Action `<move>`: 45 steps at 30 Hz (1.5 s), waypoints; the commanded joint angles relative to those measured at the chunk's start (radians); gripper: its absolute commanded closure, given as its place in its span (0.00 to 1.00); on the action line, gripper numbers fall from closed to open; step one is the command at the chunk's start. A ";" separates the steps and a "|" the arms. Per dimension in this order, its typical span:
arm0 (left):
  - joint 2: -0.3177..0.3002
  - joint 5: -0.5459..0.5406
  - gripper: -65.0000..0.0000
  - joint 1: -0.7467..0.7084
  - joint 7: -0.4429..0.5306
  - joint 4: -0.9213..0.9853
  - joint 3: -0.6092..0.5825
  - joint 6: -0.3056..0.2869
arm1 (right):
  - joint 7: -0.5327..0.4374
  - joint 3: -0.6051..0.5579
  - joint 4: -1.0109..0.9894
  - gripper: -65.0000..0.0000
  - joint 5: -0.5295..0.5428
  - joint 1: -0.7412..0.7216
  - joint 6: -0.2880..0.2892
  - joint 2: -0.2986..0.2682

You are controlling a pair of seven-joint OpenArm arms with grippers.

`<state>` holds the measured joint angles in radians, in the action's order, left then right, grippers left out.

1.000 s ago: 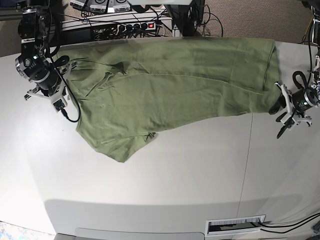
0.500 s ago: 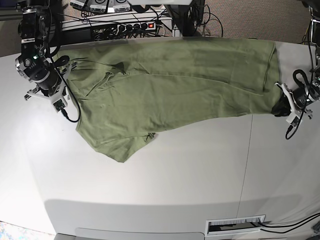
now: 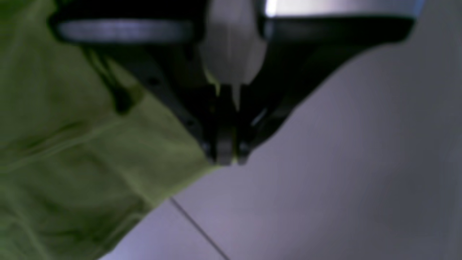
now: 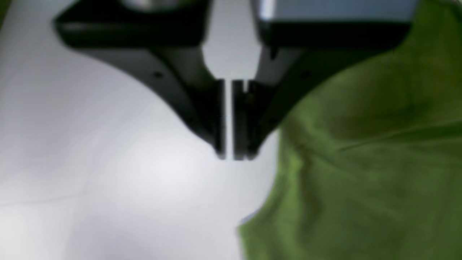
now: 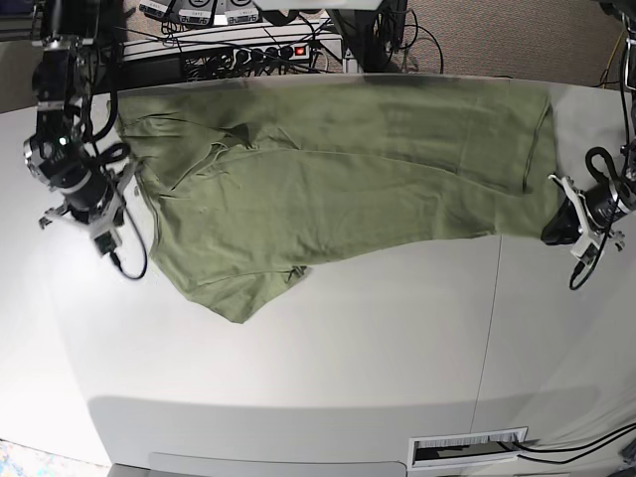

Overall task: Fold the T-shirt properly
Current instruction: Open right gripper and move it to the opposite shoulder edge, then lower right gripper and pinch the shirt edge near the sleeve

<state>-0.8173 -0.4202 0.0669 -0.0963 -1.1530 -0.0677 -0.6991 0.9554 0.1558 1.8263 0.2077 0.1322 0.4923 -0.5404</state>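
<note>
The olive-green T-shirt [image 5: 338,169] lies spread across the far half of the white table [image 5: 348,348], with one sleeve pointing toward the front left. My left gripper [image 5: 554,227] is at the shirt's right-hand corner. In the left wrist view the left gripper [image 3: 225,159] is shut on the edge of the T-shirt [image 3: 72,144]. My right gripper [image 5: 105,227] stands just off the shirt's left edge. In the right wrist view the right gripper [image 4: 231,155] shows a narrow gap with only table behind it, and the T-shirt [image 4: 361,162] lies beside it to the right.
A power strip and tangled cables [image 5: 268,50] sit behind the table's far edge. A thin seam [image 5: 487,328] runs front to back through the table's right part. A slot with a white label [image 5: 467,449] is at the front edge.
My left gripper has shut on the shirt's right corner. My right gripper has parted its jaws and moved a little left and forward, away from the fabric.
</note>
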 commanded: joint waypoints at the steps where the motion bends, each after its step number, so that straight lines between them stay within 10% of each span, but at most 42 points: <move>1: -0.025 -0.032 1.00 0.014 -0.001 -0.023 0.009 0.001 | -0.035 0.011 -0.010 0.81 0.001 -0.047 -0.010 -0.011; 27: -0.025 -0.082 1.00 -0.037 -0.016 -0.065 0.009 0.001 | -0.340 -0.158 -0.732 0.77 -0.128 -0.605 -0.008 0.266; 45: -0.025 -0.082 1.00 -0.037 -0.015 -0.065 0.009 0.001 | -0.394 -0.154 -0.835 0.77 -0.183 -0.623 -0.008 0.210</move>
<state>-0.8150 -0.4835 0.0147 -0.1345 -1.2053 -0.0708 -0.6998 0.5850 -0.0021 0.9741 0.0208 -0.4614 0.4885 -0.3161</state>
